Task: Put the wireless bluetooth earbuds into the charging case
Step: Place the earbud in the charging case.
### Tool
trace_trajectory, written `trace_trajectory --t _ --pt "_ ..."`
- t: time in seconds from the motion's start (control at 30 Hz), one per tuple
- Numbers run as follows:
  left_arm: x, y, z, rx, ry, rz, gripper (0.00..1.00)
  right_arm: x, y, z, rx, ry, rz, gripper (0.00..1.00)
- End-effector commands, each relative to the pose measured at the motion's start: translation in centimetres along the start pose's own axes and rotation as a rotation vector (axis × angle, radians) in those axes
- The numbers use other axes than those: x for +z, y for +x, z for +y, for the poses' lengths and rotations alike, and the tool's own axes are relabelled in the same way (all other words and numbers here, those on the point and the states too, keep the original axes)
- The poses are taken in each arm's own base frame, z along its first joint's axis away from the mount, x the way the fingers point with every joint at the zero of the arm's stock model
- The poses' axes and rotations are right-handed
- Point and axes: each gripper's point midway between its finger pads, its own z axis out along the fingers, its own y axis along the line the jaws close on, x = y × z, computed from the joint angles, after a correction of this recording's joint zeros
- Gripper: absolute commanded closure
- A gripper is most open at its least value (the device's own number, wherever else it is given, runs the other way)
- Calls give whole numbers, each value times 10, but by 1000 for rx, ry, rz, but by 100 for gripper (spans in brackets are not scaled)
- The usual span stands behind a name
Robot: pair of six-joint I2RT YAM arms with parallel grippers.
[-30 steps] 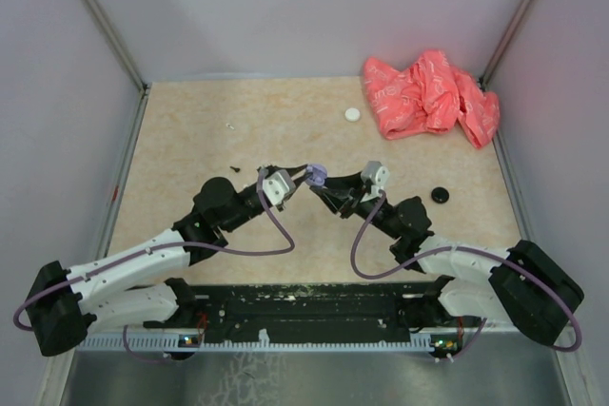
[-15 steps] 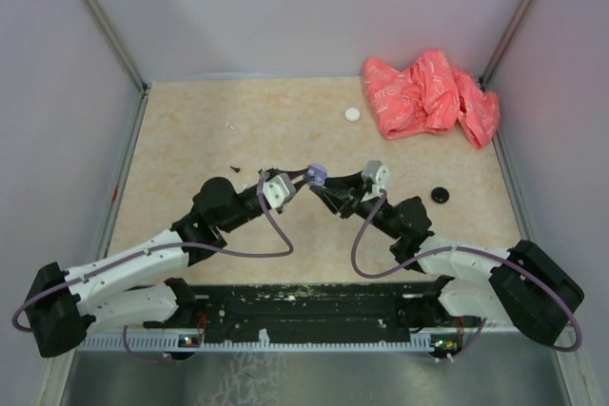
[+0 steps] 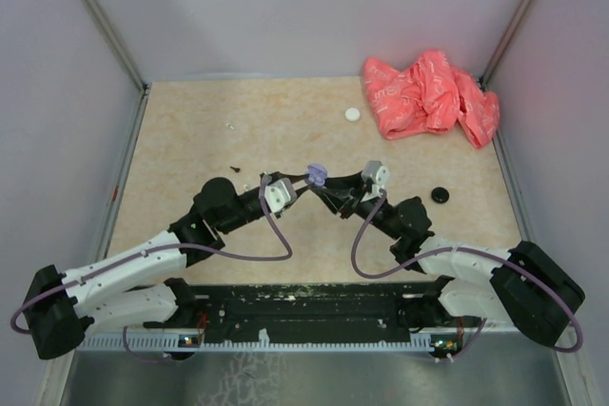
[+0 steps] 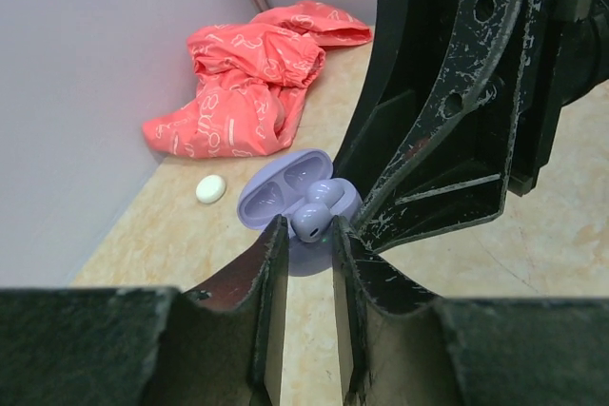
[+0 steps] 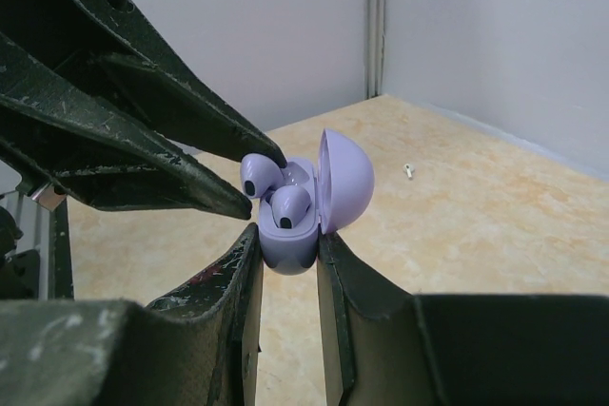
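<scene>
From the two near corners of the table [image 3: 190, 140] both arms lie low and stretch forward and inward, and their wrists meet above the middle of the table in a shallow peak.

There the right gripper [image 5: 286, 241] is closed on the base of the one lavender charging case [image 5: 347, 178] and holds it clear of the surface. The base sits upright between the fingers. The lid is swung open and stands almost vertical, with its hollow side facing the left gripper [image 4: 308, 227].

Two lavender earbuds are in the case. The lower earbud [image 5: 288, 206] sits in its seat with the round head up and its long axis running down into the base. The upper earbud [image 5: 253, 181] leans out of the base toward the left gripper, with its dark-spotted end outward. The left fingertips lie on either side of this bud with only a narrow gap between them. I cannot tell if they press it.

To the right of the right wrist lies one black disc [image 3: 440, 195] on the table. Left of the left wrist there is one small dark piece [image 3: 234, 169], and farther back one tiny white piece [image 3: 229, 125]. Beyond the case lies one white disc [image 3: 353, 114], and in the far right corner one crumpled pink bag [image 3: 430, 94].
</scene>
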Motion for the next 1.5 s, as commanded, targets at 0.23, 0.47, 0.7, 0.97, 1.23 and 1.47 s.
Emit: trace_trajectory --t 0.23,0.47,0.7,0.97,1.23,1.47 --pt "-3 -3 -2 -24 16 17 59 6 -35 3 -23 -6 -111 100" --pt "-9 -9 8 -97 -52 19 31 6 -35 2 -25 -4 -110 100" --pt "-5 -15 21 -184 -137 4 13 7 -35 2 -24 -3 -111 100" --pt "-1 -24 32 -246 -193 -36 8 6 -34 1 -25 4 -108 100" --pt "4 -16 39 -260 -245 -10 7 5 -36 1 -27 6 -113 100" --pt "0 -8 49 -281 -314 21 7 3 -36 0 -31 12 -112 100"
